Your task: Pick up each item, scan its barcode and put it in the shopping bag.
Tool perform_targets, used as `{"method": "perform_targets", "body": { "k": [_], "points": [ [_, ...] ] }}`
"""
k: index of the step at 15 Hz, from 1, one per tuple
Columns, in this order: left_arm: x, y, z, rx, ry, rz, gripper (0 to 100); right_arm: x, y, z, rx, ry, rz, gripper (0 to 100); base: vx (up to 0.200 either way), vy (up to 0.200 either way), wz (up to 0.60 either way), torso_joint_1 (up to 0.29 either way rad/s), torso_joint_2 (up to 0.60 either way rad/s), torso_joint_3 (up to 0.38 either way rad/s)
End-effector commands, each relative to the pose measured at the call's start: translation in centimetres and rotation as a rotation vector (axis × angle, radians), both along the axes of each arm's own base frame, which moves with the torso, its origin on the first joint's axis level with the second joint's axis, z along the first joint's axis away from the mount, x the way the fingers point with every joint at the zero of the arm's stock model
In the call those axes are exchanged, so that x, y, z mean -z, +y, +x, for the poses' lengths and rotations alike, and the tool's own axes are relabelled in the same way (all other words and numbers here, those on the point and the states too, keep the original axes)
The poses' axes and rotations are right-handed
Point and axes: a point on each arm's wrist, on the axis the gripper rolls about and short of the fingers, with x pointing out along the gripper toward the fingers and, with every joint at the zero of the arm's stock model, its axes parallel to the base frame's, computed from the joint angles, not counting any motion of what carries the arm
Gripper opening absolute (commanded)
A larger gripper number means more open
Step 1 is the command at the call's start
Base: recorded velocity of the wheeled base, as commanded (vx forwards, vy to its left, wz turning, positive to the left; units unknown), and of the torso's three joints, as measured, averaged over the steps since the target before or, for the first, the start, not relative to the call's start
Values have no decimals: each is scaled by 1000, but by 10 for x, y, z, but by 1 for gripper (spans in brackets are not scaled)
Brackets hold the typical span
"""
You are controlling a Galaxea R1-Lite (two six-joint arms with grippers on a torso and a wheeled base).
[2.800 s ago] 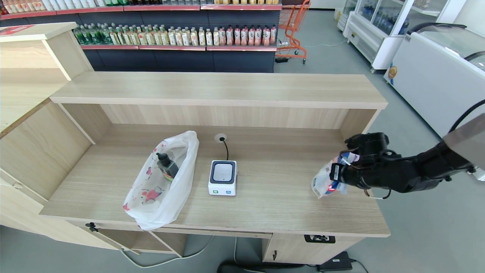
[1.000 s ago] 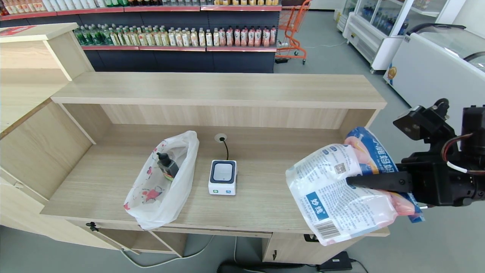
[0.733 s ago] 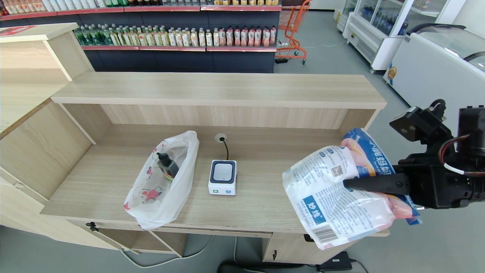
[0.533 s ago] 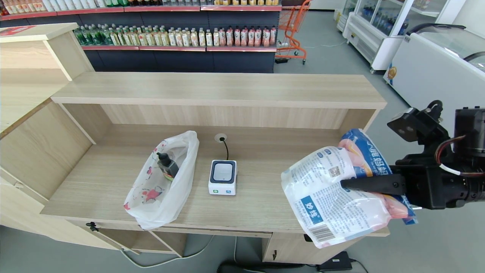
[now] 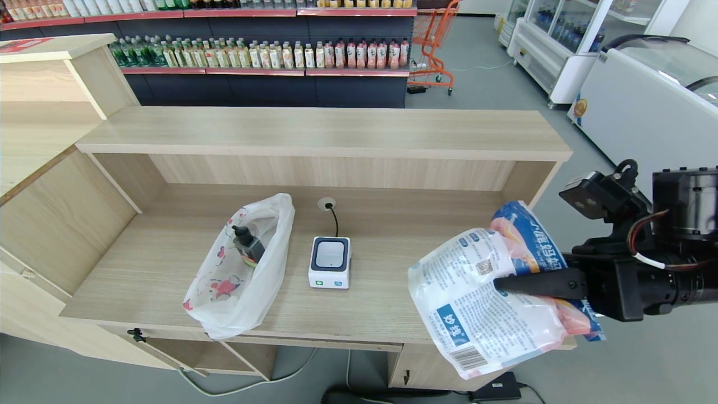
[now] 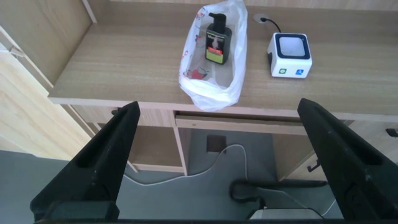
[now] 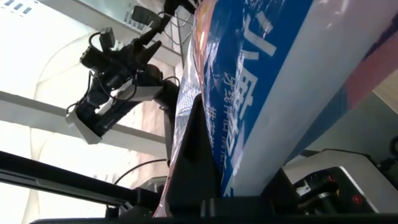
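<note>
Now the right gripper is clamped on a white-and-blue plastic pouch with pink print. One dark finger lies flat across its printed white face, and the other is hidden behind it. The pouch hangs tilted in the air over the front right corner of the light wooden counter. Its lower end, with the barcode, reaches out past the front edge. In the right wrist view the pouch's blue face lies against the finger. A small white box scanner with a dark window sits at the middle of the counter, well apart from the pouch. Its black cable runs to a hole near the back wall. Toward the front left corner lies a white plastic shopping bag with red prints, its mouth open and a dark pump bottle inside. The left gripper hangs out beyond the counter's front edge, fingers spread wide.
</note>
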Motion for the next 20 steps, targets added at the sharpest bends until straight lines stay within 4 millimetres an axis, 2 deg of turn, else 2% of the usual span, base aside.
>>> {"method": "perform_targets", "body": {
  "k": [1, 2, 4, 6, 8, 10, 12, 16, 18, 20],
  "points": [
    [0, 0, 0, 0, -1, 0, 100, -1, 0, 0, 0, -9, 0, 0, 0, 0, 0, 0, 0, 0],
    [0, 0, 0, 0, -1, 0, 100, -3, -1, 3, 40, -79, -16, 0, 0, 0, 0, 0, 0, 0],
    [0, 0, 0, 0, -1, 0, 100, 4, -6, 22, 254, -400, -172, 0, 0, 0, 0, 0, 0, 0],
    [0, 0, 0, 0, -1, 0, 100, 15, -29, 35, 404, -692, -413, 0, 0, 0, 0, 0, 0, 0],
    [0, 0, 0, 0, -1, 0, 100, 29, -58, 41, 405, -923, -576, 0, 0, 0, 0, 0, 0, 0],
    [0, 0, 0, 0, -1, 0, 100, 36, -73, 41, 374, -1088, -693, 0, 0, 0, 0, 0, 0, 0],
    [0, 0, 0, 0, -1, 0, 100, 34, -86, 39, 366, -1275, -793, 0, 0, 0, 0, 0, 0, 0],
    [0, 0, 0, 0, -1, 0, 100, 34, -93, 32, 291, -1489, -807, 0, 0, 0, 0, 0, 0, 0],
    [0, 0, 0, -1, -1, 0, 100, 34, -91, 19, 295, -1531, -814, 0, 0, 0, 0, 0, 0, 0],
    [0, 0, 0, -1, -1, 0, 100, 36, -87, 17, 285, -1541, -802, 0, 0, 0, 0, 0, 0, 0]
  ]
}}
